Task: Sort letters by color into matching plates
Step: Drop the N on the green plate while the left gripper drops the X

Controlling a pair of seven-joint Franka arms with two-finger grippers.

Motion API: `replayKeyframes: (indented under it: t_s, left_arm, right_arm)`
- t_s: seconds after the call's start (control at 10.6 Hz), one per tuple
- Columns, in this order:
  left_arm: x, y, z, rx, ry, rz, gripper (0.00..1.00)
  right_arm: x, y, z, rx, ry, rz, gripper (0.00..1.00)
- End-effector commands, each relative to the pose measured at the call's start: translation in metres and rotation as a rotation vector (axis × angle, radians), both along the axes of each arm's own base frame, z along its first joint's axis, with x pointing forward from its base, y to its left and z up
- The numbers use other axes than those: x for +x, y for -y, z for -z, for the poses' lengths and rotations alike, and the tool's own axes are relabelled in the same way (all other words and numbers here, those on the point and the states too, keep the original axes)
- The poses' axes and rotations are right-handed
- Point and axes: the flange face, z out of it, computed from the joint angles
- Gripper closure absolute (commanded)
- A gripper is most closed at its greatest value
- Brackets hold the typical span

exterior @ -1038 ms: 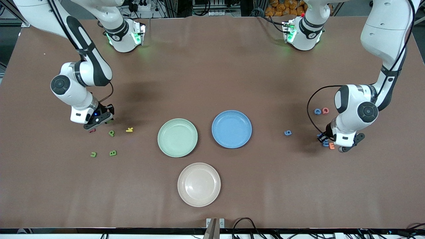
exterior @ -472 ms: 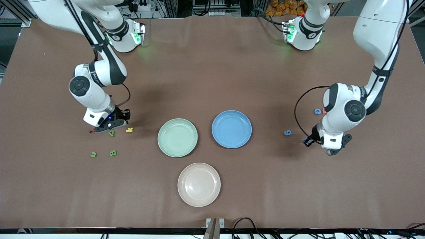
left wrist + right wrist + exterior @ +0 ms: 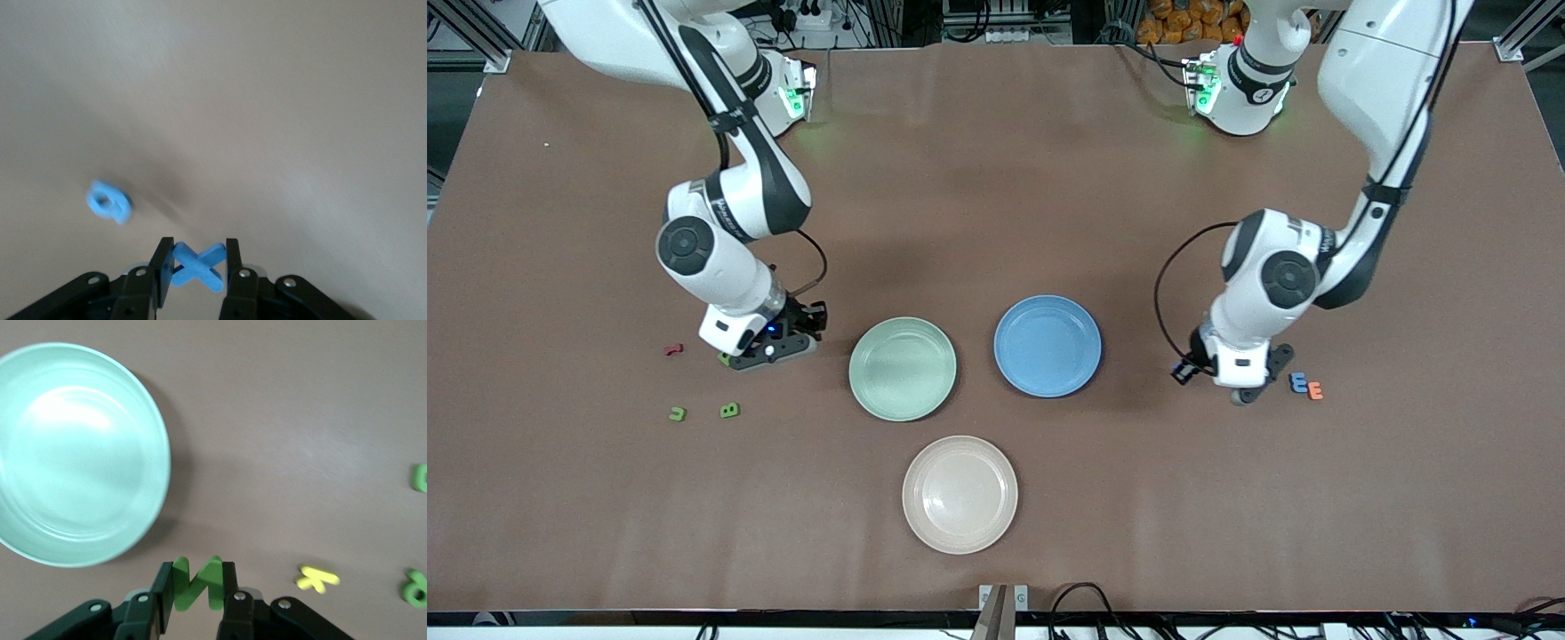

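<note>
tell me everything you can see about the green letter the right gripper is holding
The green letter is a small chunky piece, foam by the look of it, bright green with a zigzag outline like an N. It stands pinched between the fingers of the right gripper, lifted off the brown table beside the mint green plate. Only the two fingers touch it, and its lower part shows between them.

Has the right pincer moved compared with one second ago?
Yes. The right pincer, shut on a green letter, has travelled toward the mint green plate and now hangs close beside its rim.
</note>
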Motion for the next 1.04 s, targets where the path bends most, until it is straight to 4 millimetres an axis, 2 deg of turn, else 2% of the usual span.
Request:
replayKeyframes:
  t_s: [0.0,0.19,0.38,0.47,0.57,0.94]
  left_arm:
    - [-0.015,0.058,-0.011,-0.006,0.005,-0.053,1.0]
    - [-0.029,0.09,-0.012,-0.011,0.003,-0.058,1.0]
    - [-0.041,0.122,-0.015,-0.023,0.008,-0.056,1.0]
    - [-0.044,0.139,-0.015,-0.034,0.006,-0.066,1.0]
    - [-0.049,0.156,-0.015,-0.042,0.009,-0.063,1.0]
    - [-0.05,0.19,-0.015,-0.07,0.017,-0.076,1.0]
  right_arm:
    - [0.029,-0.054,0.017,0.038,-0.002,0.029,0.83]
    - [0.037,-0.092,0.027,0.052,0.003,0.061,0.83]
    - [0.035,-0.116,0.029,0.058,0.005,0.072,0.82]
    - [0.032,-0.125,0.034,0.055,0.0,0.068,0.75]
    - [0.032,-0.125,0.034,0.057,-0.004,0.079,0.01]
    - [0.037,-0.114,0.03,0.041,0.007,0.067,0.0]
